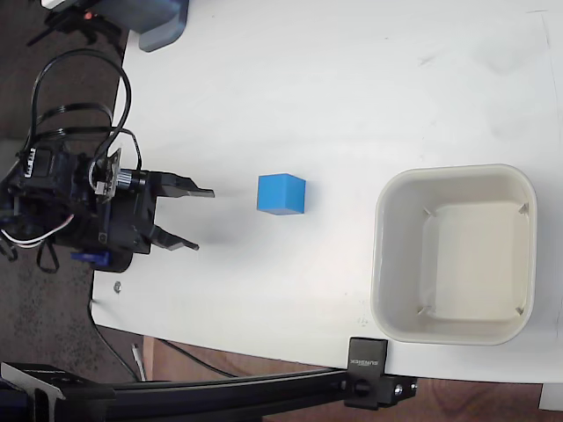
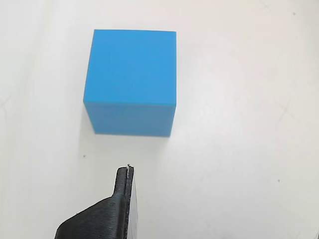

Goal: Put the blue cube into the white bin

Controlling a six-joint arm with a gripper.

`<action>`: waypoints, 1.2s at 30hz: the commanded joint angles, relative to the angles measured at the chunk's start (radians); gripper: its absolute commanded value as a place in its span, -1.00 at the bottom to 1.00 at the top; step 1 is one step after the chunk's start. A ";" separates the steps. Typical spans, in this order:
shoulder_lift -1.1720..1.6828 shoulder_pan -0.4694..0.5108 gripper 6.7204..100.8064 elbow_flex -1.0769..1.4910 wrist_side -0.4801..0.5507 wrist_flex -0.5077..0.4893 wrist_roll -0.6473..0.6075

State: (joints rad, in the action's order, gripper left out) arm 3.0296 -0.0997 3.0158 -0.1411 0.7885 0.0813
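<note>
My gripper (image 1: pixel 204 220) is spread, empty, near the blue cube (image 1: pixel 281 193), which sits on the counter (image 1: pixel 352 88) well apart from the white bin (image 1: pixel 454 255). Cube looks rigid, light, matte; I'd pinch opposite flat sides mid-height.

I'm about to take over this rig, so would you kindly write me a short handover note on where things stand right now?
Gripper: open, empty, at the table's left side in the fixed view, fingers pointing toward the cube.
Blue cube: on the table just ahead of the fingers, untouched; the wrist view shows it close beyond one fingertip.
White bin: at the right, nothing inside.
Done: approach lined up only.
Left: close on the cube, lift, carry right, release in the bin.
</note>
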 commanded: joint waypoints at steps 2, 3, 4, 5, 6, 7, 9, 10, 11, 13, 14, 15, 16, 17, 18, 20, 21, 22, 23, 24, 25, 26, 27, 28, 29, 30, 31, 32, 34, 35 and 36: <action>0.023 0.023 0.99 -0.023 -0.005 -0.012 0.008; 0.023 0.023 0.99 -0.023 -0.005 -0.012 0.008; 0.023 0.023 0.99 -0.023 -0.003 -0.012 0.006; 0.023 0.023 0.99 -0.023 -0.003 -0.012 0.006; 0.023 0.023 0.99 -0.023 -0.002 -0.012 0.006; 0.023 0.023 0.99 -0.023 -0.002 -0.012 0.006; 0.023 0.023 0.99 -0.023 -0.002 -0.012 0.006; 0.023 0.023 0.99 -0.023 -0.002 -0.012 0.006; 0.023 0.023 0.99 -0.023 -0.002 -0.012 0.006; 0.023 0.023 0.99 -0.023 -0.002 -0.012 0.008; 0.023 0.025 0.99 -0.023 -0.003 -0.012 0.011; 0.023 0.034 0.99 -0.025 0.000 -0.011 0.012; 0.023 0.051 0.99 -0.034 0.017 -0.009 0.014; 0.023 0.078 0.99 -0.054 0.043 -0.006 0.009; 0.023 0.109 0.99 -0.086 0.074 0.002 -0.005; -0.023 0.141 0.99 -0.167 0.120 -0.003 -0.021; -0.089 0.143 0.99 -0.218 0.123 -0.017 -0.025; -0.172 0.135 0.99 -0.276 0.117 -0.023 -0.025; -0.250 0.126 0.99 -0.336 0.109 -0.023 -0.025; -0.322 0.110 0.99 -0.385 0.097 -0.029 -0.017; -0.391 0.086 0.99 -0.430 0.081 -0.041 -0.003; -0.457 0.061 0.99 -0.466 0.069 -0.061 0.012; -0.518 0.046 0.99 -0.495 0.063 -0.083 0.031; -0.569 0.029 0.99 -0.520 0.057 -0.106 0.048; -0.615 0.006 0.99 -0.535 0.043 -0.130 0.066; -0.652 -0.012 0.99 -0.545 0.029 -0.155 0.081; -0.686 -0.028 0.99 -0.552 0.021 -0.175 0.100; -0.716 -0.044 0.99 -0.558 0.012 -0.192 0.120; -0.772 -0.069 0.99 -0.561 -0.005 -0.224 0.156; -0.790 -0.080 0.99 -0.558 -0.014 -0.236 0.172; -0.802 -0.087 0.99 -0.549 -0.025 -0.250 0.183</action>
State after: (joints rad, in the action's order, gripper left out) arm 2.2365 -0.1718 2.5173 -0.1381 0.5798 0.2485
